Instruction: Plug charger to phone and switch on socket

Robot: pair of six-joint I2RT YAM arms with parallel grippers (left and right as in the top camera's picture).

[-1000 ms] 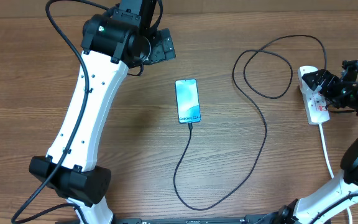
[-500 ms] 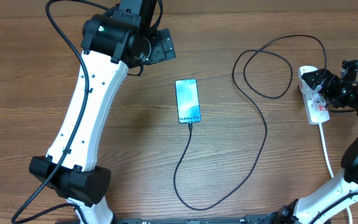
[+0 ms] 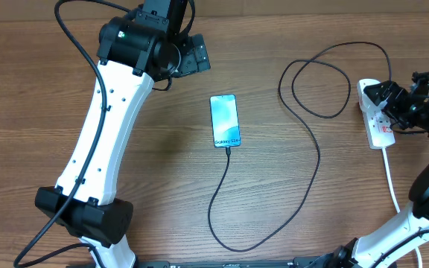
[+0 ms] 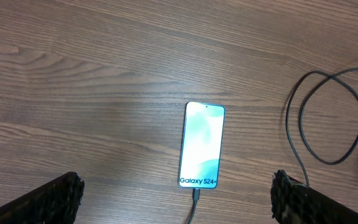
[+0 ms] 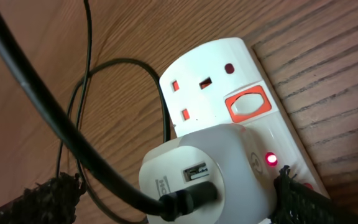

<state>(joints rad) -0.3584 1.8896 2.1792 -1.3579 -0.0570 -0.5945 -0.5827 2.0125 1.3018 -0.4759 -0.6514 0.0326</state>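
The phone lies flat mid-table with its blue-teal screen lit; it also shows in the left wrist view. The charger's black cable has its tip in the phone's bottom port. The cable loops right to a white adapter seated in the socket strip. On the strip a small red light glows beside the adapter. My right gripper is open, its fingers either side of the adapter. My left gripper is open and empty, high above the phone.
The strip's thick white cord runs toward the front right by my right arm's base. An orange rocker switch and a free outlet sit on the strip's far end. My left arm spans the table's left side.
My right gripper has stayed in place over the strip. The phone, the cable and the left arm have not moved.
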